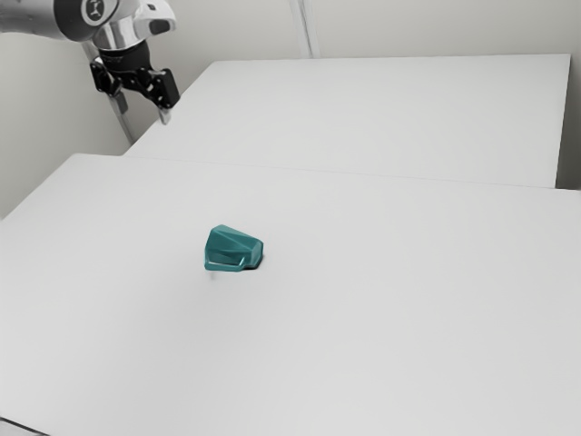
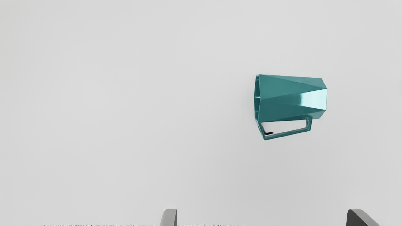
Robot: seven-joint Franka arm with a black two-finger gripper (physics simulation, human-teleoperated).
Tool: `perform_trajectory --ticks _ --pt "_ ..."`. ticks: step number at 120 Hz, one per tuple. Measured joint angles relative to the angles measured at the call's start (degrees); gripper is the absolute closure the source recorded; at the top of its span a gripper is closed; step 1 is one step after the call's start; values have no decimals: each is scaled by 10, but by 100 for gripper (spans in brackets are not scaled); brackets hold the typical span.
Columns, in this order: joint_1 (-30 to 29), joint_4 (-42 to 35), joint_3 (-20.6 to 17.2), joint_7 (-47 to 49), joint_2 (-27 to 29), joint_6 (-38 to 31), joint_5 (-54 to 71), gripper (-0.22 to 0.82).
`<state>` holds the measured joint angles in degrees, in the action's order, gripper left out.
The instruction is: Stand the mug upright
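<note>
Teal faceted mug (image 2: 290,99) on its side, well in from edges of white table (image 1: 363,345); flat sides probably prevent rolling. Black two-finger gripper (image 2: 262,217) open, empty.

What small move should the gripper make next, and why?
Probably move the open gripper toward the mug, before closing: the mug lies on its side on the table, and the gripper hangs raised, well away from it.
</note>
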<state>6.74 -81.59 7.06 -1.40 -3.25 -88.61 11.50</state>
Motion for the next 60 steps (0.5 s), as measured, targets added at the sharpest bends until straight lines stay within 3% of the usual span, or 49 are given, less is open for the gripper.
perform_trajectory --ticks 19,60 --pt "-2 -8 11 -1 1 1 -38 2" --pt "-28 -99 112 -16 -23 -89 -232 2"
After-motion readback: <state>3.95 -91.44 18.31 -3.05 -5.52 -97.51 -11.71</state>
